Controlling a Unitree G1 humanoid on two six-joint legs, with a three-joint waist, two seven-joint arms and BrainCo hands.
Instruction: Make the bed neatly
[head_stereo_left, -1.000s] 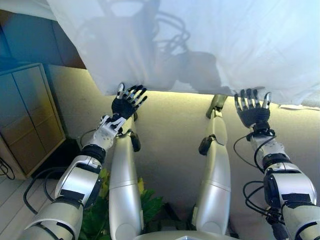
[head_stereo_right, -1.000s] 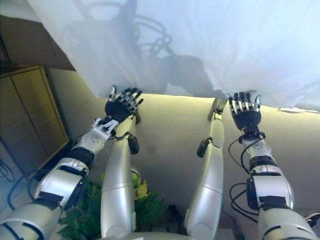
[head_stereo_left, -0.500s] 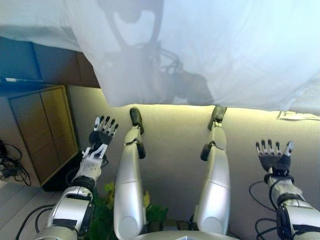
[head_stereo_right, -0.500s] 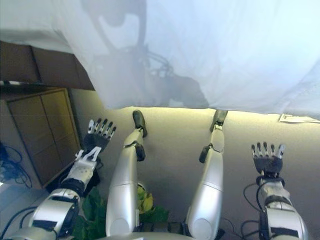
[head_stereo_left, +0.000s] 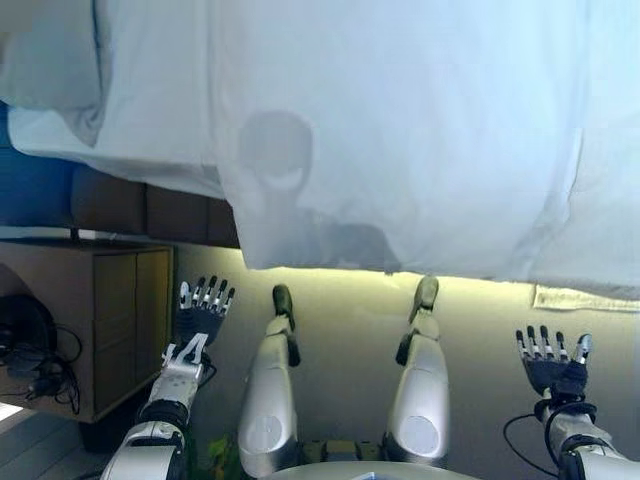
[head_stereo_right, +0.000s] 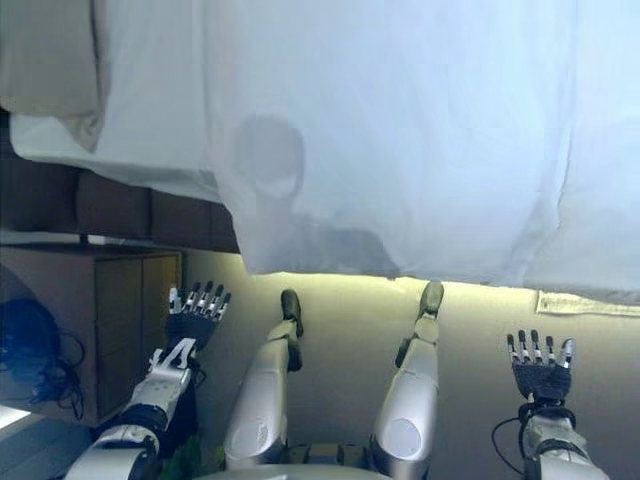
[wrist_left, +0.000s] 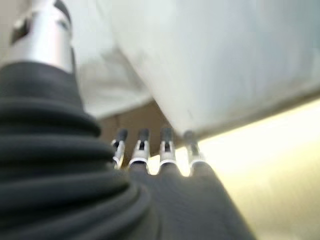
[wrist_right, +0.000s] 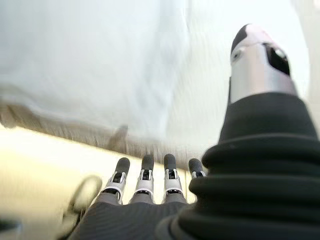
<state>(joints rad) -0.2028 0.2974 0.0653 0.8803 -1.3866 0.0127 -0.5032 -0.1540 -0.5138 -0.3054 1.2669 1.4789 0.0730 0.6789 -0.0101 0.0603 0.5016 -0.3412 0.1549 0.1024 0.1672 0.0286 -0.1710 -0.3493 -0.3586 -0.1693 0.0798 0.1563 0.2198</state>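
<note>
The white duvet (head_stereo_left: 400, 130) lies spread over the bed, its near edge hanging over the bedside, with a pillow (head_stereo_left: 50, 55) at the far left; the left hand (head_stereo_left: 200, 312) and the right hand (head_stereo_left: 550, 365) both hang below that edge with fingers straight and spread, holding nothing and clear of the cloth. Risk: the bedding at the far left hangs higher than the remaining hem, so a further pull at one hand only would probably skew the cover, and a low reach on the left could strike the wooden bedside cabinet (head_stereo_left: 110, 320). No brand, label or legible writing is visible.
</note>
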